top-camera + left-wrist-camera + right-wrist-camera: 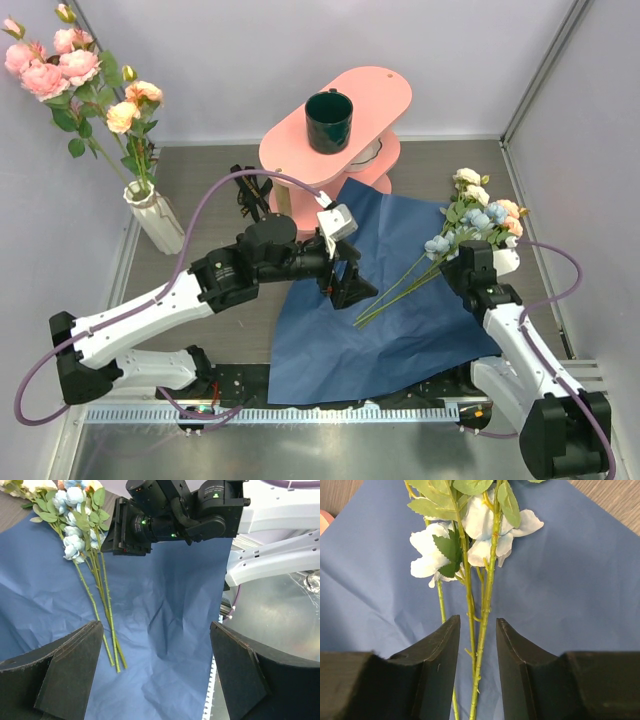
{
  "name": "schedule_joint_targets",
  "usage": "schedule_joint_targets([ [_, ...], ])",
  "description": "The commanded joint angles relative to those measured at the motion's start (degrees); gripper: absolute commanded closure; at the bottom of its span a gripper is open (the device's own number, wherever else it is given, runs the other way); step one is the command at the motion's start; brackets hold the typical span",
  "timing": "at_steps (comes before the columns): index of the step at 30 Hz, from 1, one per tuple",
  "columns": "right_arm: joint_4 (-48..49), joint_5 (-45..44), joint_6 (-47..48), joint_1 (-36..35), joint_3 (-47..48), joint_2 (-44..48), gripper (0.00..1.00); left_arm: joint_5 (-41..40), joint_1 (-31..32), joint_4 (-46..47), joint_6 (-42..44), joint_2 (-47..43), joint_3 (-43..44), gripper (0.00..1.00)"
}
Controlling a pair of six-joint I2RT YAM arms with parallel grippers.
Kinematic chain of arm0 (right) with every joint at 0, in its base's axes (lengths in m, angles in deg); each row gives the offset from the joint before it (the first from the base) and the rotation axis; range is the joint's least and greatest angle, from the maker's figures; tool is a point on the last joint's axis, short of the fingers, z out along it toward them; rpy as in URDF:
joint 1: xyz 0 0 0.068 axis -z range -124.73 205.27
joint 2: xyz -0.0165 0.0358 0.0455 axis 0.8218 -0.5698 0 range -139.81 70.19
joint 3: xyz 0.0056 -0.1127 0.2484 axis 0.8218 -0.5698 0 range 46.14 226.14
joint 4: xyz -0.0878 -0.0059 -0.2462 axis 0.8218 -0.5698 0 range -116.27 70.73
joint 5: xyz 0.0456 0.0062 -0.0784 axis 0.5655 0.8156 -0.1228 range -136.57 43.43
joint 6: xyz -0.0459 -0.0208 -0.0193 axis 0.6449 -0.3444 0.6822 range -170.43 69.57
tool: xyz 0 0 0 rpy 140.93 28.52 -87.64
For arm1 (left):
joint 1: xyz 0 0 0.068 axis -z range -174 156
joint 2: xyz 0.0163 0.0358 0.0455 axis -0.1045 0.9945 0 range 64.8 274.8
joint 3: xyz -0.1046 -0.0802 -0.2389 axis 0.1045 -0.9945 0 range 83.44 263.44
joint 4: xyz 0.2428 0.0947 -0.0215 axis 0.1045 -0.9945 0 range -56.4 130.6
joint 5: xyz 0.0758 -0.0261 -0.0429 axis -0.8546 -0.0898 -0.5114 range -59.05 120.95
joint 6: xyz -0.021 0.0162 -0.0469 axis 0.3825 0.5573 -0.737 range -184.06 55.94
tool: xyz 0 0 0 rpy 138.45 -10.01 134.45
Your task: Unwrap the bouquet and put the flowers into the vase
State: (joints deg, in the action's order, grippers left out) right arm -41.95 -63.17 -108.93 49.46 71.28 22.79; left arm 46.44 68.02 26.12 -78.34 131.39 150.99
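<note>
The bouquet lies unwrapped: its blue paper (385, 340) is spread flat, and loose flowers (472, 222) lie on its right part, stems (400, 288) pointing toward the near left. My right gripper (478, 630) straddles two green stems (490, 565), jaws narrowed, with a gap on each side. My left gripper (155, 665) hangs open over bare paper (165, 610), the stem ends (112, 650) by its left finger. The cream ribbed vase (157, 215) stands at the left and holds several pink and peach flowers (70, 70).
A pink two-tier stand (385, 95) at the back centre carries a dark green mug (329, 120). Walls close in the left, back and right sides. The right arm's wrist (175, 515) sits just beyond my left gripper. A white toothed strip (300, 412) runs along the near edge.
</note>
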Motion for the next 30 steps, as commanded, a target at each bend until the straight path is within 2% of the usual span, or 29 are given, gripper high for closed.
schedule_joint_targets([
  [1, 6.59, -2.04, -1.62, 0.18, -1.33, -2.08, 0.61, -1.51, 2.13, 1.12, 0.75, -0.06, 0.39, 0.08],
  [15, 16.08, -0.19, -3.29, 0.79, -6.34, -8.94, 0.75, -2.65, 3.90, 0.24, 1.10, 2.93, 0.65, 0.08],
  [20, 18.02, 0.60, -2.68, 0.79, -6.43, -10.87, 0.75, -2.92, 4.25, -0.19, 1.19, 4.34, 0.74, 0.08],
  [22, 17.93, 0.78, -2.06, 0.71, -6.51, -10.61, 0.71, -3.35, 4.60, -0.63, 1.71, 4.78, 1.00, 0.08],
  [30, 16.44, -0.71, -0.74, 0.79, -8.09, -3.42, 0.68, -3.80, 5.04, -1.43, 2.24, 5.75, 1.36, 0.08],
])
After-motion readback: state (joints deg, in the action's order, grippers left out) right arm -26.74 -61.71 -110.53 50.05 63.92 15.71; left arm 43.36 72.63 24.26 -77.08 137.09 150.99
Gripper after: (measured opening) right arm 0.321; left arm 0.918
